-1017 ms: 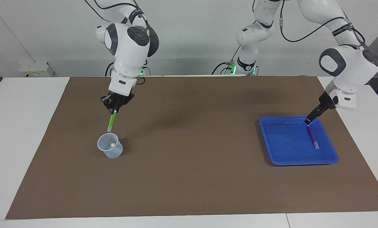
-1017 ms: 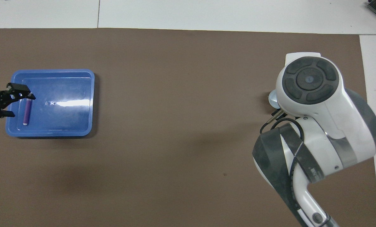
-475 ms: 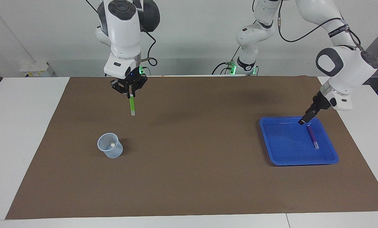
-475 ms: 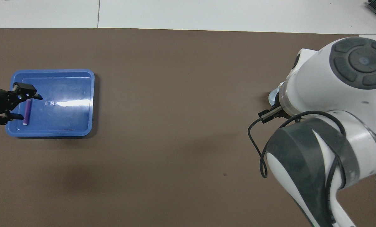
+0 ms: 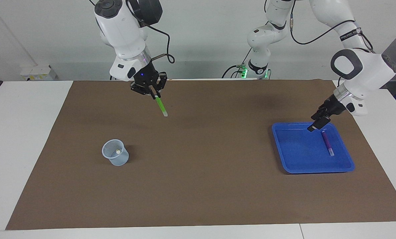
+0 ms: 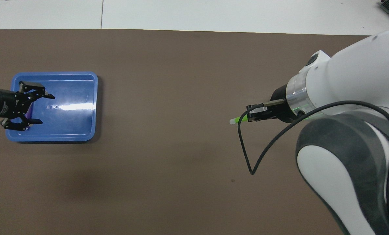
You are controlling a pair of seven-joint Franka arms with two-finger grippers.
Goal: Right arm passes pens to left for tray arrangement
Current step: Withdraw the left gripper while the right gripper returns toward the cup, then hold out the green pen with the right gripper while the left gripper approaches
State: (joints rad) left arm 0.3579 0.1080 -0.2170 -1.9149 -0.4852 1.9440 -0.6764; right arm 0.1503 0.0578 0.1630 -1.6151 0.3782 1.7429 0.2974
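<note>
My right gripper [image 5: 154, 95] is shut on the top of a green pen [image 5: 161, 107], which hangs tilted above the brown mat, its whitish tip [image 6: 234, 120] pointing toward the table's middle. A purple pen [image 5: 327, 143] lies flat in the blue tray [image 5: 285, 149], along the side at the left arm's end. My left gripper [image 5: 316, 121] hovers open high over the tray's middle, holding nothing. In the overhead view the left gripper [image 6: 47, 109] covers most of the purple pen in the tray [image 6: 73, 127].
A small translucent pale-blue cup [image 5: 115, 153] stands on the mat toward the right arm's end, with a small pale tip showing inside. The brown mat [image 5: 198, 186] covers most of the white table. The right arm's bulk hides the cup in the overhead view.
The right gripper lifted the green pen away from above the cup and swung it toward the table's middle, tilting it. The left gripper moved further in over the tray, still open.
</note>
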